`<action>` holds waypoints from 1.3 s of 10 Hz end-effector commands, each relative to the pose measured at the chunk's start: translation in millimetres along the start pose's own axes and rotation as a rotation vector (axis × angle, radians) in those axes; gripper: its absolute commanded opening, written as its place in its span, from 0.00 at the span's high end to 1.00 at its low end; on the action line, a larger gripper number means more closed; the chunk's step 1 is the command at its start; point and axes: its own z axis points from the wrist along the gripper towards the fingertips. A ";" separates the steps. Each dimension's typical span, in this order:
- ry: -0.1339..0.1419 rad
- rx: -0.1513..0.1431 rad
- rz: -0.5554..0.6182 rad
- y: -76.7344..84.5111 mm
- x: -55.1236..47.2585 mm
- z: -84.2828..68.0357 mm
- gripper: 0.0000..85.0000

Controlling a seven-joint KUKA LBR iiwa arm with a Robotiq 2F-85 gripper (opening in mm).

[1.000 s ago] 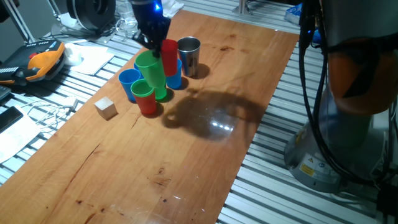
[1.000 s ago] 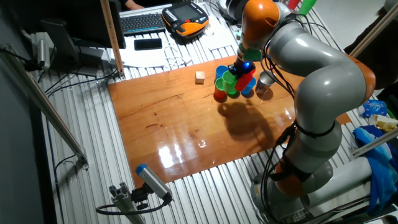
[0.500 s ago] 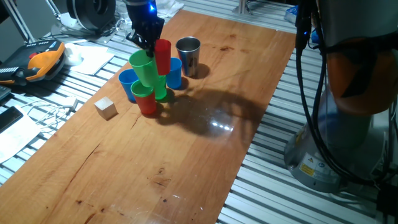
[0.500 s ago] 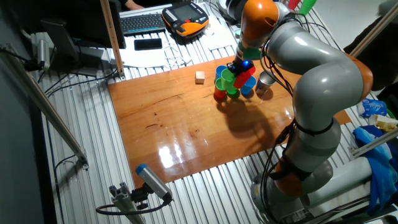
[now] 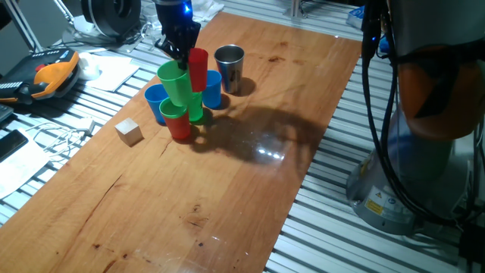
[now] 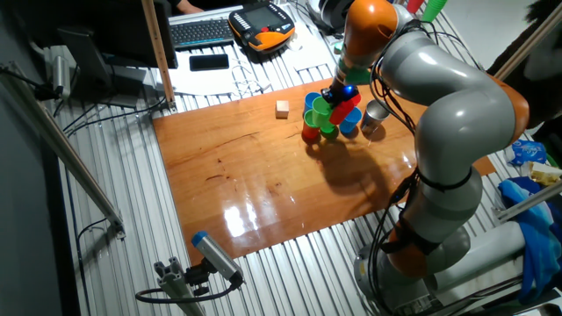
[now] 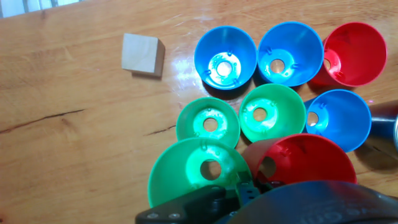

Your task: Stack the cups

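Your pincer (image 5: 182,54) is clamped on a green cup (image 5: 178,84) and red cup (image 5: 198,68), held above clustered cups (image 7: 249,87); wooden cube (image 7: 142,55) apart.

Cups crowd the upper middle of the tabletop (image 5: 250,189)

In one fixed view the cup cluster (image 5: 184,95) and steel cup (image 5: 229,67) block the frame's upper middle; wooden cube (image 5: 129,131) sits left; lower and right tabletop lies open.

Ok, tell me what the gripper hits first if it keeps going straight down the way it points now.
Probably the standing cups. The gripper holds a green cup and a red cup by their rims, pointing down at the cluster; those two would likely land on the green cups below. Depth is unclear.
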 end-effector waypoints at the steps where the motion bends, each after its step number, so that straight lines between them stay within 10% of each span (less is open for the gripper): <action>1: 0.000 0.000 0.001 -0.1 0.0 -0.1 1.00; 6: 0.024 -0.015 0.037 -0.1 0.0 -0.1 1.00; 11: 0.022 0.033 0.041 -0.1 -1.1 0.2 1.00; 13: 0.025 0.036 0.012 -2.5 -18.8 2.5 1.00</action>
